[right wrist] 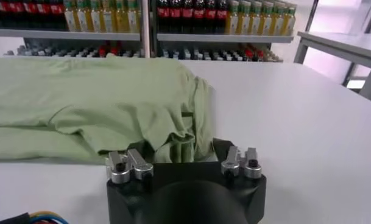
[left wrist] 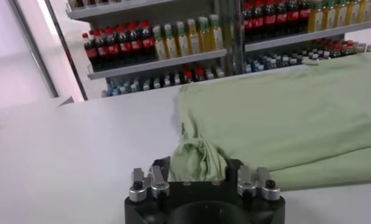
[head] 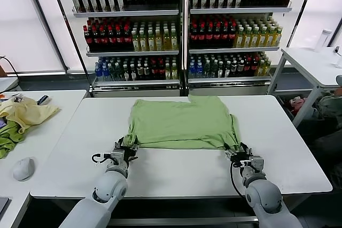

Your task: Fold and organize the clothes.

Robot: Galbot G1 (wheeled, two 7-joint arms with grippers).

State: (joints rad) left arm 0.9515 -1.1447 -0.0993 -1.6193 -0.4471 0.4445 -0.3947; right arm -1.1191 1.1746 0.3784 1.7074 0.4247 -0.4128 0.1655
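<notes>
Your green shirt (head: 179, 123) lies spread across the middle of the table (head: 176, 172), reaching toward its far edge. Your left pincer (head: 127, 146) is closing on the shirt's near left corner; your right pincer (head: 236, 150) is closing on its near right corner.

The shirt (head: 179, 122) is showing plain light green, no print visible, lying on a white table (head: 176, 172); a pale yellow garment (head: 26, 112) and darker green cloth (head: 8, 138) are sitting beside a grey-white mouse (head: 23, 168), and both black grippers are showing silver fittings
</notes>
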